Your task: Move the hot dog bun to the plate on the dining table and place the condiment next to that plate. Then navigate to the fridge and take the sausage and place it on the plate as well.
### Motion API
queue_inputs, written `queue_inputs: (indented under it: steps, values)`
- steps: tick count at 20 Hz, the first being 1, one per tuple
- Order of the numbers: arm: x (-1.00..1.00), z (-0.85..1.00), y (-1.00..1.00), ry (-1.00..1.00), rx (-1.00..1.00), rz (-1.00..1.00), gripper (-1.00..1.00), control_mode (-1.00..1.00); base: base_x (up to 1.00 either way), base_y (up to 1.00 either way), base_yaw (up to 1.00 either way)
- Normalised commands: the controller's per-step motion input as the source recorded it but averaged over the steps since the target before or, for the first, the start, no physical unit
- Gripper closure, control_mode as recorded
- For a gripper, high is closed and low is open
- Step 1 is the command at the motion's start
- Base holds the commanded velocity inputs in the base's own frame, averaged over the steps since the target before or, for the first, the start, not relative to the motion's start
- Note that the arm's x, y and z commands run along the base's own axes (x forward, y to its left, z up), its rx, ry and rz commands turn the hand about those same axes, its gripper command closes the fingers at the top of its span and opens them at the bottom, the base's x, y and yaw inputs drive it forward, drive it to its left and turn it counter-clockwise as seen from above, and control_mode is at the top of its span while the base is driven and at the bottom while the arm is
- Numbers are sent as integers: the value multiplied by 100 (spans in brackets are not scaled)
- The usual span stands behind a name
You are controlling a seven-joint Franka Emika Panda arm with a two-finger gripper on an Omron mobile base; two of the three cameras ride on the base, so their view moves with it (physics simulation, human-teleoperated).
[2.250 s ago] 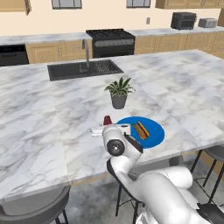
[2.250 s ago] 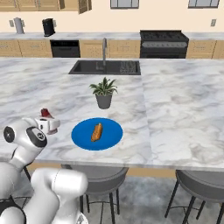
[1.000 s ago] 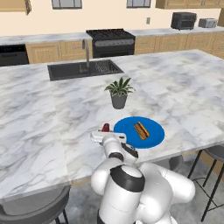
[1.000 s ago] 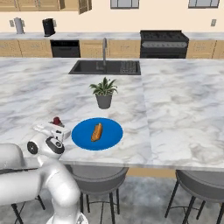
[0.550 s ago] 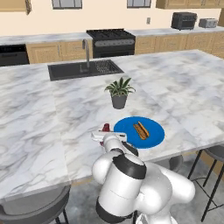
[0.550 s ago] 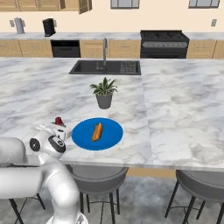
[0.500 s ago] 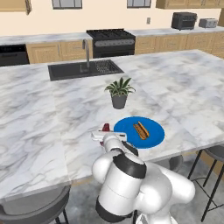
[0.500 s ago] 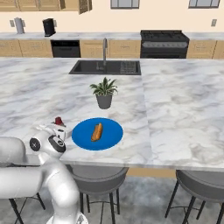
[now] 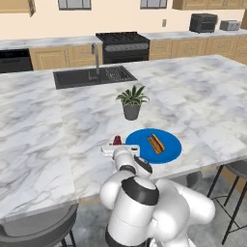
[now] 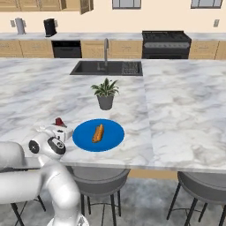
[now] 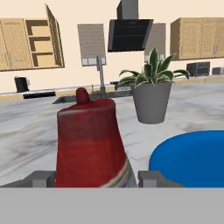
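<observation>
No legible text, label, brand, number or sign appears in any view. The red condiment bottle (image 11: 89, 144), at lower centre of the hand view, has a plain body; a striped band at its base carries no readable characters. The blue plate (image 9: 153, 145) and the appliances along the back wall are likewise unmarked.

Your support surface is the marble dining table (image 9: 43, 140), one long island with a sink (image 9: 91, 76) set into its far side. Directly on it you've got a potted plant (image 9: 131, 102) mid-table and a blue plate (image 9: 169, 149) near the front edge; a red condiment bottle (image 11: 92, 144) is tilted between your gripper's fingers just left of that plate.
</observation>
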Motion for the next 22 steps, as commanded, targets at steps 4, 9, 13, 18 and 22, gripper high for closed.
queue_inputs:
  steps: [4, 9, 13, 18, 22]
  values:
    - [21, -42, 15, -12, 0, 2, 100, -100, 0, 0, 0]
    - [23, -47, 13, -11, 0, 3, 100, -100, 0, 0, 0]
    - [19, -48, 4, -16, 6, 4, 100, -100, 0, 0, 0]
    - [4, -35, 0, -22, 8, 2, -100, -100, 0, 0, 0]
    - [-2, -14, 0, -23, 2, 0, -100, -100, 0, 0, 0]
